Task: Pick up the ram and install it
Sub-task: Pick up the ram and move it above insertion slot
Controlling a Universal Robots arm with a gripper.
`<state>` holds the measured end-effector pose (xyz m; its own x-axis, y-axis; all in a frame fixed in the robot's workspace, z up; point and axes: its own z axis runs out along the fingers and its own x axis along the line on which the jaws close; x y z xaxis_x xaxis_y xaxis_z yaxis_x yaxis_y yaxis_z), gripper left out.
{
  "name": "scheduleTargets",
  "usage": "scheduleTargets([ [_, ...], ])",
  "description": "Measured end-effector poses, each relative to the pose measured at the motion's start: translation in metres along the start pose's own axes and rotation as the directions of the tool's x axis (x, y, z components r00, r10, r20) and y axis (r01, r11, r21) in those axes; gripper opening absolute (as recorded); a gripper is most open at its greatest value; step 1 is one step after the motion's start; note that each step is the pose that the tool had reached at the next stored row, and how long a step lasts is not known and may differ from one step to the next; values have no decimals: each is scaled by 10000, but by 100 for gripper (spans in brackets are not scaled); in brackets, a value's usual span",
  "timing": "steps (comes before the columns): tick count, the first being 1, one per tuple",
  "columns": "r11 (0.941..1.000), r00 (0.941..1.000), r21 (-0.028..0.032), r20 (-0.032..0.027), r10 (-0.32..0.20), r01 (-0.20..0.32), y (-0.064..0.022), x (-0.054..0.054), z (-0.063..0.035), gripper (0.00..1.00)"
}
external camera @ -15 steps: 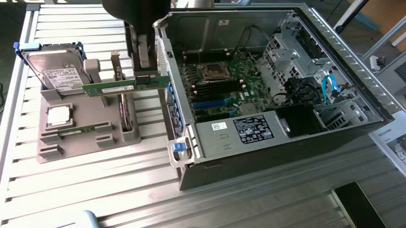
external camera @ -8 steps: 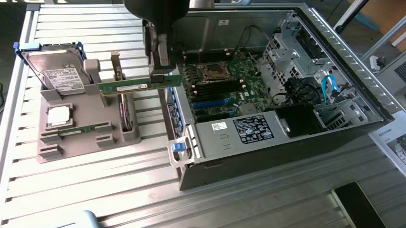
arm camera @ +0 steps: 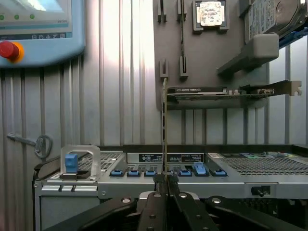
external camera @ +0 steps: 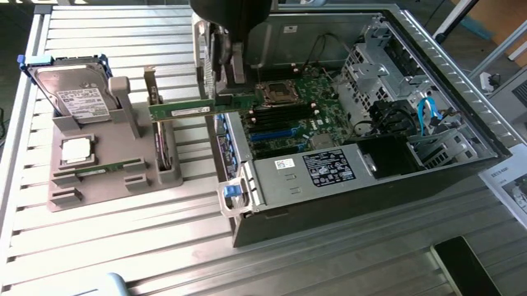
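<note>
Grips the ram [external camera: 185,110] partway along its length with the gripper [external camera: 224,94] pressed together on it, aloft over the edge of the computer case [external camera: 346,209]. Sets the long axis roughly parallel to the black memory slots [external camera: 284,115] (lower, toward the exterior view's right of the ram).

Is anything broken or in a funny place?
Nothing looks broken. The only odd thing is a ram stick, pinched in the tool, up in the air over the edge of the open computer case. Its twin lies in the gray holder.
</note>
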<state>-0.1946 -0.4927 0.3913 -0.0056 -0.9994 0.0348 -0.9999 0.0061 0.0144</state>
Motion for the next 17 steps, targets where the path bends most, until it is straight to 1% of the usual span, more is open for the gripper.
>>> scheduleTargets([
  [2,10000,10000,0,0,0,0,-49,0,-1,12],
  [5,10000,10000,0,0,0,0,-146,-1,-2,12],
  [6,10000,10000,0,0,1,-1,-193,-1,-3,12],
  [10,10000,10000,0,1,-1,1,-316,-2,-4,12],
  [12,10000,10000,0,0,1,-1,-362,-2,-5,12],
  [15,10000,10000,0,0,-1,1,-480,-2,-7,12],
  [17,10000,10000,0,0,0,0,-529,-3,-8,12],
])
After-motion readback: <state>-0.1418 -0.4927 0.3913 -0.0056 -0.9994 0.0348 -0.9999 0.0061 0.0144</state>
